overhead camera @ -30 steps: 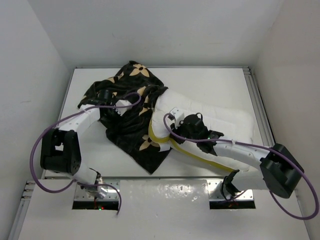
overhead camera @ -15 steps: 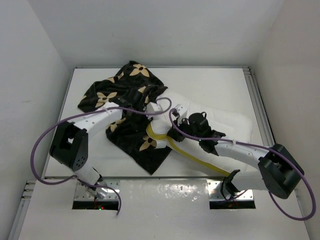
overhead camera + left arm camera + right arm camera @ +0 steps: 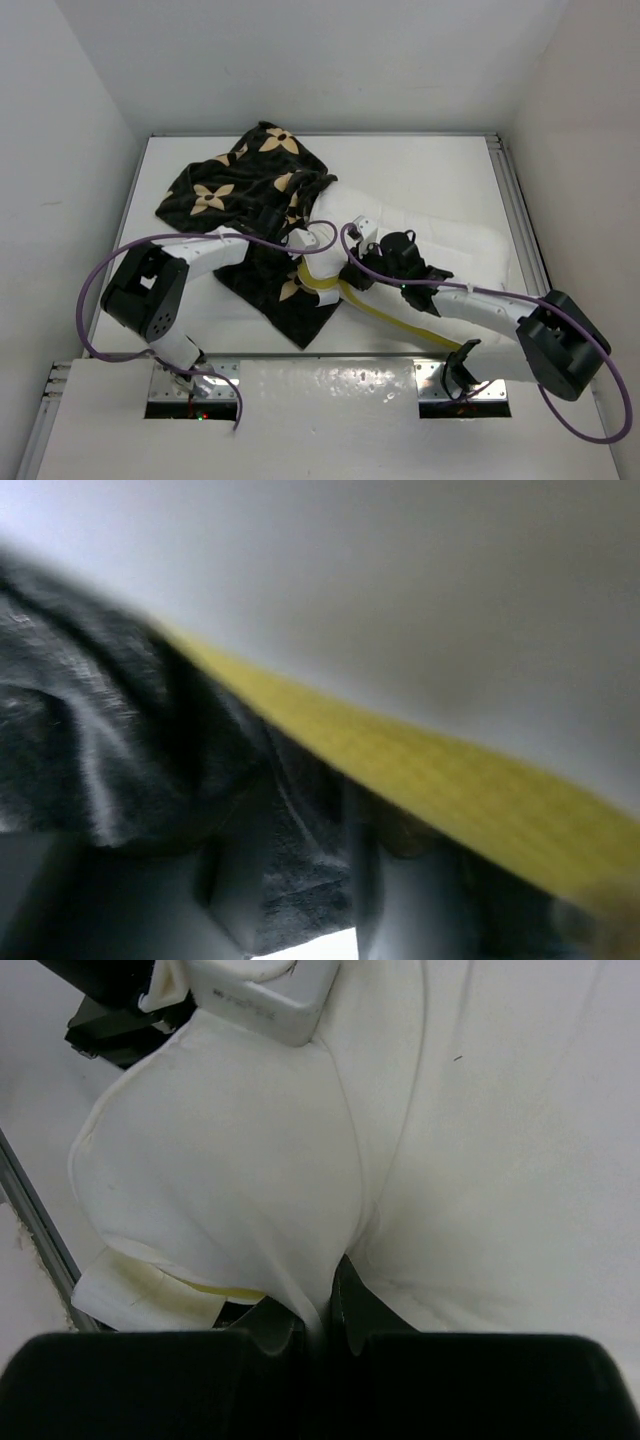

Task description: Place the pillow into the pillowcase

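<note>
Black pillowcase (image 3: pixel 225 190) bunched at left, white pillow (image 3: pixel 460 235) touching it at right.
The left gripper (image 3: pixel 308 242) is set at the yellow-trimmed end, its jaws too blurred to judge; a pillow fold is pinched by the right gripper (image 3: pixel 322 1310).

Surface (image 3: pixel 420 165) open along far edge and in far-right corner; narrow strip free at near left. Pillowcase (image 3: pixel 215 190) heaped far left, pillow (image 3: pixel 470 240) sprawled centre to right. Left arm (image 3: pixel 200 248) and right arm (image 3: pixel 480 300) cross the near middle, meeting at pillow's left end. Walls (image 3: pixel 320 60) close three sides.
</note>
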